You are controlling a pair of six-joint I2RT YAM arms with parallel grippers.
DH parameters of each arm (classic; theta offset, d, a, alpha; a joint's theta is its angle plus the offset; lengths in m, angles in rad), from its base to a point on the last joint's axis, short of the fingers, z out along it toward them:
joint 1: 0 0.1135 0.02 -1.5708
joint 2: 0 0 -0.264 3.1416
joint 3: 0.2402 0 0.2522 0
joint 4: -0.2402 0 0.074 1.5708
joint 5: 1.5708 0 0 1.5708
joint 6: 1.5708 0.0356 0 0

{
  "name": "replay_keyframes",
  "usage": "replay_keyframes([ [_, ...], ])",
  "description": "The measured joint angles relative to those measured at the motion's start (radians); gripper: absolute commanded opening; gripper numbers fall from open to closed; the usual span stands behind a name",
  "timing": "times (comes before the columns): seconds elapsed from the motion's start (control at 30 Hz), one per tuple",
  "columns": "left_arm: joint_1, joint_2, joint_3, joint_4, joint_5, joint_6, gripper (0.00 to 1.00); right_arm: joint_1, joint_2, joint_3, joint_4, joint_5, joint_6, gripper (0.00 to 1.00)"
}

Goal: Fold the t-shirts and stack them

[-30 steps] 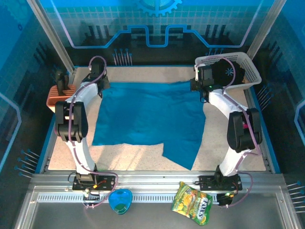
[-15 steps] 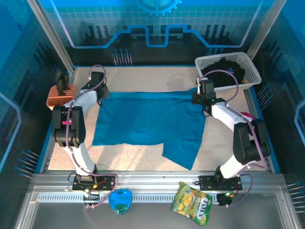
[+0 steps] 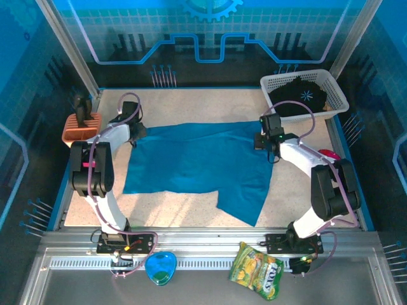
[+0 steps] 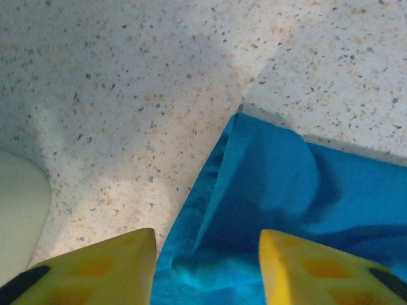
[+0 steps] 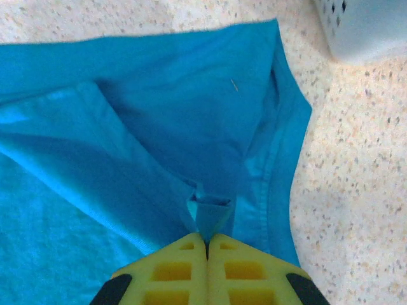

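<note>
Top view: the teal-blue t-shirt (image 3: 197, 162) lies spread on the speckled tabletop (image 3: 191, 105), one sleeve pointing toward the near edge. The left gripper (image 3: 135, 129) sits at the shirt's far-left corner; the left wrist view shows its yellow fingers (image 4: 102, 267) parted, with the cloth corner lying loose between them, unclamped. The right gripper (image 3: 259, 141) is at the far-right corner; in the right wrist view its jaws meet, pinching a small fold of teal cloth. The black t-shirt (image 3: 292, 101) rests inside the white mesh basket (image 3: 339, 91) at far right.
</note>
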Motion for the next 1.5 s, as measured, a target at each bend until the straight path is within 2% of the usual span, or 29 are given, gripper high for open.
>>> replay_keyframes([
  [0.07, 0.0, 0.0, -0.013, 0.0, 0.0, -0.005, 0.7, 0.0, 0.026, 0.035, -0.056, -0.011, 0.015, 0.02],
  [0.23, 0.0, -0.031, -0.037, -0.016, -0.001, -0.003, 0.81, 0.0, 0.092, 0.097, -0.179, -0.077, 0.032, 0.36],
  [0.3, 0.0, -0.066, -0.037, -0.023, -0.001, -0.003, 0.87, 0.0, 0.114, 0.106, -0.219, -0.116, 0.032, 0.43],
  [0.37, 0.0, -0.11, -0.037, -0.026, -0.001, -0.003, 0.99, 0.0, 0.129, 0.114, -0.258, -0.149, 0.031, 0.5],
  [0.53, 0.001, -0.253, -0.037, -0.052, -0.001, 0.001, 0.99, 0.001, 0.138, 0.161, -0.36, -0.19, 0.01, 0.6],
  [0.63, 0.001, -0.343, -0.037, -0.08, 0.0, 0.001, 0.99, 0.001, 0.138, 0.217, -0.393, -0.198, -0.008, 0.6],
  [0.77, 0.001, -0.451, -0.037, -0.121, 0.0, 0.0, 0.99, 0.001, 0.153, 0.319, -0.404, -0.224, -0.044, 0.55],
  [0.9, 0.001, -0.528, -0.035, -0.177, 0.007, -0.012, 0.99, 0.001, 0.267, 0.481, -0.396, -0.268, -0.08, 0.53],
  [1.2, 0.002, -0.555, -0.034, -0.278, 0.06, -0.065, 0.99, 0.0, 0.602, 0.783, -0.427, -0.318, -0.137, 0.47],
  [1.5, 0.002, -0.559, -0.034, -0.293, 0.08, -0.081, 0.99, 0.0, 0.648, 0.832, -0.451, -0.385, -0.139, 0.34],
])
